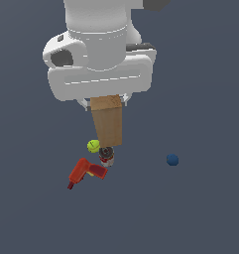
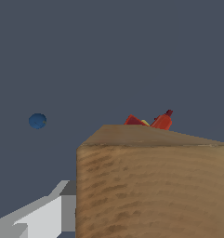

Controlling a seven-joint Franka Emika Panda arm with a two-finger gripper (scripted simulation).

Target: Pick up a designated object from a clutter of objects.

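Note:
The tan wooden block hangs upright under my white hand in the exterior view, its top tucked between the jaws. My gripper is shut on it. The block looks raised above the other items of the clutter. In the wrist view the block fills the near part of the picture, and one grey-white finger lies against its side. The other finger is hidden behind the block.
A yellow-green ball and a small red-and-silver can lie just below the block in the exterior view. A red power drill lies beyond them; it also shows in the wrist view. A small blue ball sits apart toward the exterior view's right.

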